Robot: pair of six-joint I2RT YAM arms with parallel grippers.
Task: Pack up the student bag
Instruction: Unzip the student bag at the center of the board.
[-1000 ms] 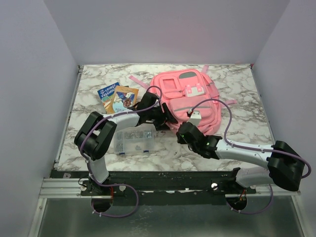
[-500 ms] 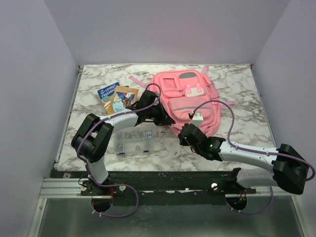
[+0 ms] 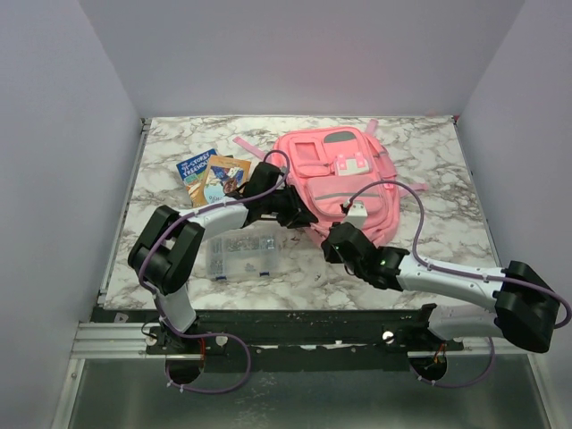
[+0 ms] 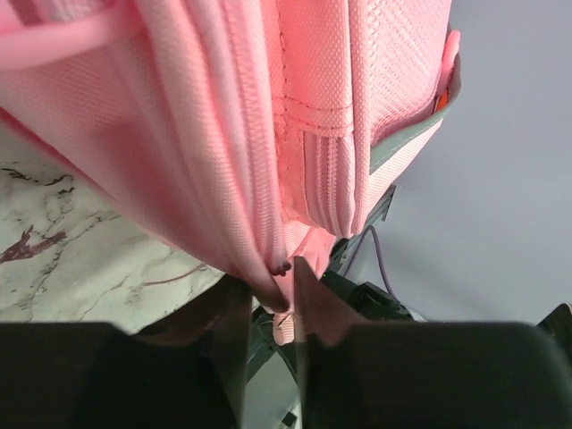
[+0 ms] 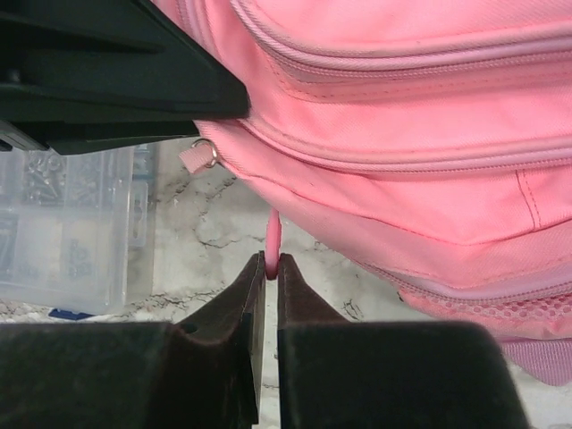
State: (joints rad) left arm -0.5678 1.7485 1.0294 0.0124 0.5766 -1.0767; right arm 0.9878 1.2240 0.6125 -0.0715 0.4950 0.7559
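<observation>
The pink student bag (image 3: 344, 174) lies flat at the back middle of the table. My left gripper (image 3: 299, 217) is at its near-left edge. In the left wrist view its jaws (image 4: 270, 299) are shut on a fold of the bag's pink fabric (image 4: 268, 134), lifted off the marble. My right gripper (image 3: 335, 239) sits just below the bag's near edge. In the right wrist view it (image 5: 271, 264) is shut on a thin pink pull tab (image 5: 273, 234) that hangs from the bag (image 5: 402, 116). A second small tab with a metal ring (image 5: 201, 154) hangs free beside the left gripper's black body (image 5: 107, 71).
A clear plastic compartment box (image 3: 241, 255) holding small parts lies left of my right gripper, close under the left forearm. Two picture books (image 3: 213, 177) lie at the back left. Pink straps trail from the bag's top and right side.
The left jaws were wide, then closed onto the bag's edge fabric. The left elbow swung slightly left. The right arm shifted a little right, still pinching the pull tab.
</observation>
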